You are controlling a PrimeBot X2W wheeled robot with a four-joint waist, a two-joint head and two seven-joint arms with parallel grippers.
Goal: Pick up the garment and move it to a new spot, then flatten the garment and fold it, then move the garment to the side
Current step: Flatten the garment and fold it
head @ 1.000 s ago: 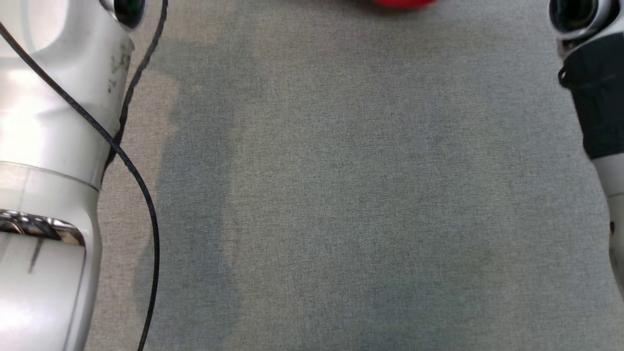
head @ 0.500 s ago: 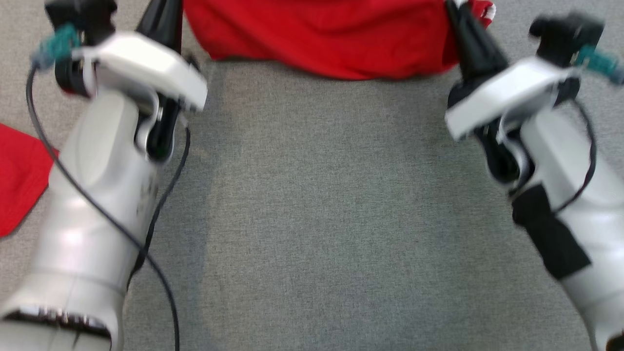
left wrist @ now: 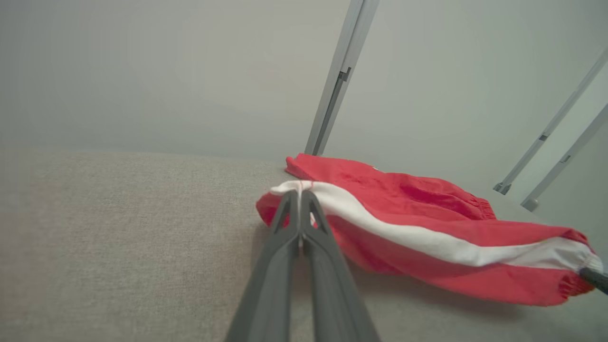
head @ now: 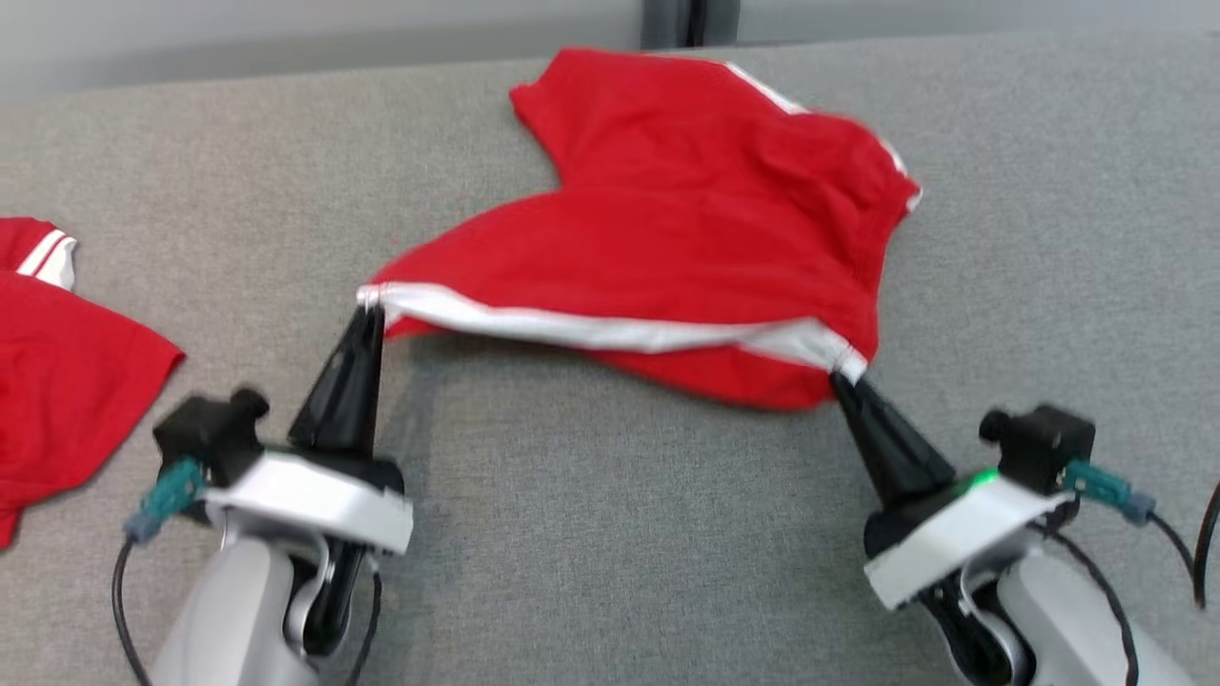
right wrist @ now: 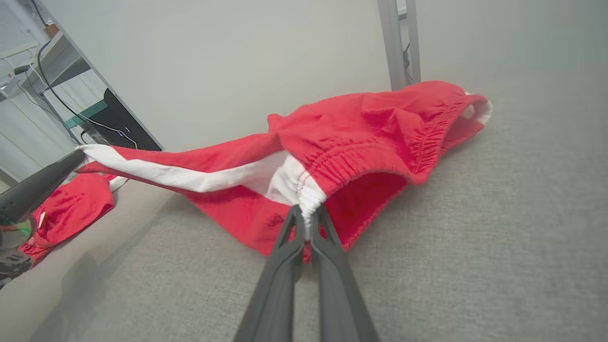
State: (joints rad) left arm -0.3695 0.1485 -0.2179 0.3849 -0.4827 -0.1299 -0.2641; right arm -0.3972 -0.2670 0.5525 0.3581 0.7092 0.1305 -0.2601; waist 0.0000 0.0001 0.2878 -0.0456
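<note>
The left claw [head: 368,310] is pinched together on one end of the white stripe [head: 610,332] that runs along the near edge of the garment [head: 686,219]. Its two dark fingers meet with only a sliver of cloth between them, and the left wrist view shows the stripe's tip sitting right at the fingertips. The right claw [head: 841,373] is likewise clamped, on the other end of that stripe, where the right wrist view shows gathered elastic bunched against its tips. From the head, the left claw sits toward 8 o'clock and the right toward 4 o'clock, both pointing up toward 12.

Between them the stripe runs as a shallow, fairly taut line, lifted a little off the tabletop [head: 620,534], with a shadow beneath it. Holding the two ends of one edge well apart looks like a way to keep the cloth spread rather than bunched, so that it can be laid out flat. The rest of the garment, red shorts by the look of them, trails away toward 12 o'clock and rests on the grey surface. Its far part is rumpled and lies near the tabletop's back edge, by a metal post [head: 688,19].

A second red garment [head: 67,372] lies at 9 o'clock, well apart from the held one and touching neither claw.

I judge this to be the carry-and-lay-down stage. Flattening and folding are not yet done, since creases and a raised hump show across the red cloth.
</note>
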